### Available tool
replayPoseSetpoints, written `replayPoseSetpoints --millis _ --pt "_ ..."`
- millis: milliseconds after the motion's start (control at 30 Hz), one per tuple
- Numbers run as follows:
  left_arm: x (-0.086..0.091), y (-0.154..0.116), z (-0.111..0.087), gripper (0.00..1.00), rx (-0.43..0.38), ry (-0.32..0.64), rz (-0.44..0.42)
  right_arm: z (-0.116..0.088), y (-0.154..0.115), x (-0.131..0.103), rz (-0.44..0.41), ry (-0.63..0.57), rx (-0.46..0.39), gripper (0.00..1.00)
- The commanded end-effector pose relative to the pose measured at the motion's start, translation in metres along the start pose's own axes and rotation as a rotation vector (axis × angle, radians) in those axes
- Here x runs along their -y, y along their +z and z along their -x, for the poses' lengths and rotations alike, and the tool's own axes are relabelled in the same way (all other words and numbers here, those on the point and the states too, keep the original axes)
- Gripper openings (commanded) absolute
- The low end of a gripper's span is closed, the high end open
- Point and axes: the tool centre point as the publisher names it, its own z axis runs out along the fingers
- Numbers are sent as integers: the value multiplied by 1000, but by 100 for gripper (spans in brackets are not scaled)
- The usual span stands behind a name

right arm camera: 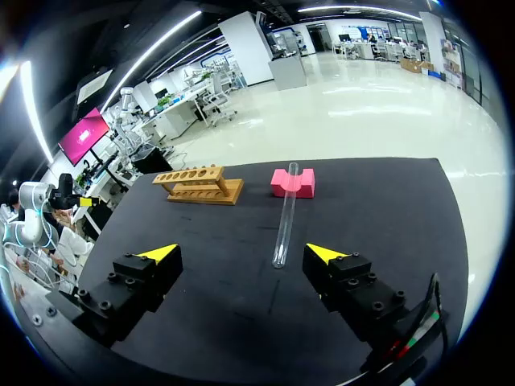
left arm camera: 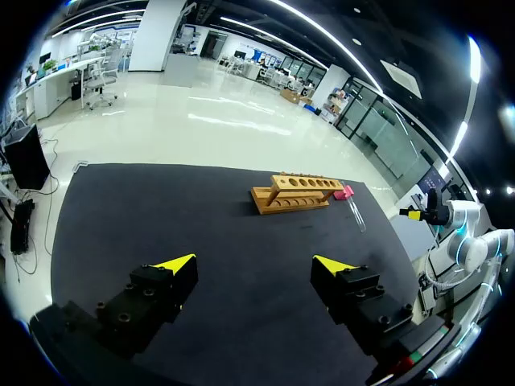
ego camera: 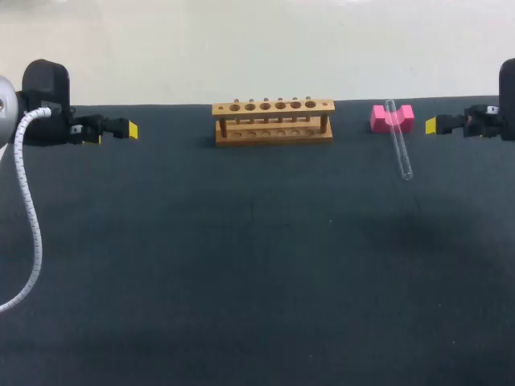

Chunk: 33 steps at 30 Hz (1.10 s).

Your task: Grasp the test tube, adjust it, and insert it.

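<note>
Starting left: left gripper point(left arm camera: 256, 261) spread wide, empty, well apart from wooden rack point(ego camera: 273, 121). Test tube point(ego camera: 400, 150) lies tilted, far end propped on pink block point(ego camera: 378, 119), rest on table point(ego camera: 241, 257). Likely light, stiff, slippery, fragile glass; grip mid-body gently. Right gripper point(right arm camera: 241, 252) wide, empty, tube just ahead.

The table point(ego camera: 241, 265), covered by a flat black mat, carries three things along its far side. A light wooden test-tube rack point(ego camera: 273, 121) with a row of six round holes stands upright at the far middle. To its right sits a small pink notched block point(ego camera: 378, 121). A clear glass test tube point(ego camera: 401, 149) lies with its far end in that notch and its near end down on the table.
</note>
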Motion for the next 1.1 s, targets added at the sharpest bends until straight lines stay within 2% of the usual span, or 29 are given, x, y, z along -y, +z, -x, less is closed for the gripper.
replayPoseSetpoints --millis 33,267,367,700,1100 --pt "0 -1 1 100 -4 0 3 0 -1 -2 -10 0 0 100" --pt "0 -1 1 100 -4 0 3 0 -1 -2 -10 0 0 100" --pt "0 6 3 100 -4 41 -26 0 -1 -2 -10 0 0 100" --pt "-11 13 15 100 29 224 -169 0 -1 -2 -10 0 0 100" --pt "-27 18 25 100 77 537 -335 0 -1 -2 -10 0 0 100"
